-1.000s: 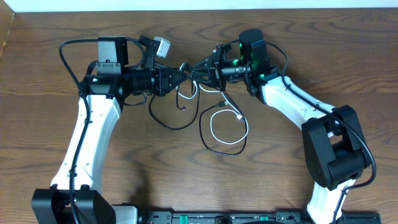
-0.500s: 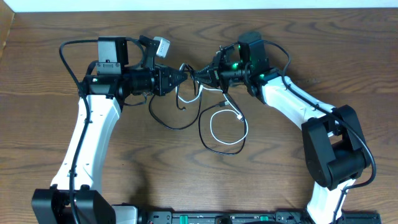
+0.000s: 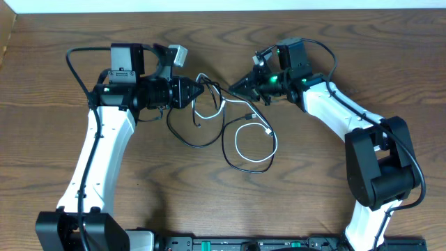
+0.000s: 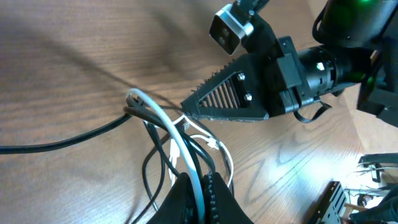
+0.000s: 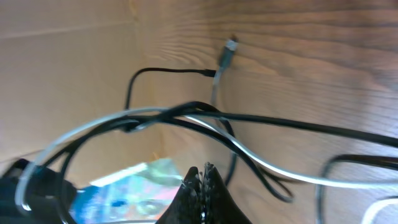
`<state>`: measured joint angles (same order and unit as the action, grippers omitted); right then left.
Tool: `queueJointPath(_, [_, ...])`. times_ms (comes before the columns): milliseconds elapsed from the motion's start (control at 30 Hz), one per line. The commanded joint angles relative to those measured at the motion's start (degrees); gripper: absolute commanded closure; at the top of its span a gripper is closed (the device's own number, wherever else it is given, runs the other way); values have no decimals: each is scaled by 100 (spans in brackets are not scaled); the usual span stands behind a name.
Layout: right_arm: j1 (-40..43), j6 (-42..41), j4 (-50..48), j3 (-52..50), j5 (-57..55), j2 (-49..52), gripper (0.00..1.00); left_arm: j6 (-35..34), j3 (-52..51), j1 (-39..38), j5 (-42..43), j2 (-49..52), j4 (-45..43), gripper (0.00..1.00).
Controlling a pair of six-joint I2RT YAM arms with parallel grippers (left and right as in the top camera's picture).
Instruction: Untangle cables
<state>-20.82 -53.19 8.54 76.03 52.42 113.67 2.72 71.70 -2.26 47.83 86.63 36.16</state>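
- Partly held up off the wooden table [image 3: 174, 202] by the left gripper, the cables [image 3: 209, 115] were gathered in loose loops at the centre, between the two arms.
- The white cable [image 3: 237, 143] was looped at 5 o'clock from the left gripper [image 3: 203, 89], inside a wider loop of black cable [image 3: 225, 145].
- The left gripper's jaws were clamped on the white cable and at least one black strand.
- The right gripper [image 3: 233, 85] was placed at 3 o'clock of the left one, near but apart, its jaws pressed together.
- Whether a strand was pinched there could not be told; cables were seen crossing just beyond its tips.
- A small plug end [image 5: 227, 48] was seen at 12 o'clock in the right wrist view.
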Motion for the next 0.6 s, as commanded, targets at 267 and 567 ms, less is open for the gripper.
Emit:
queueJointPath(267, [-452,2234,691,57,-1746,2,99,-612,50,0,-990,719,544,92])
queueJointPath(567, [-957,2907,590,57,-2448,2,99,-629,50,-133,-975,1670,516,59])
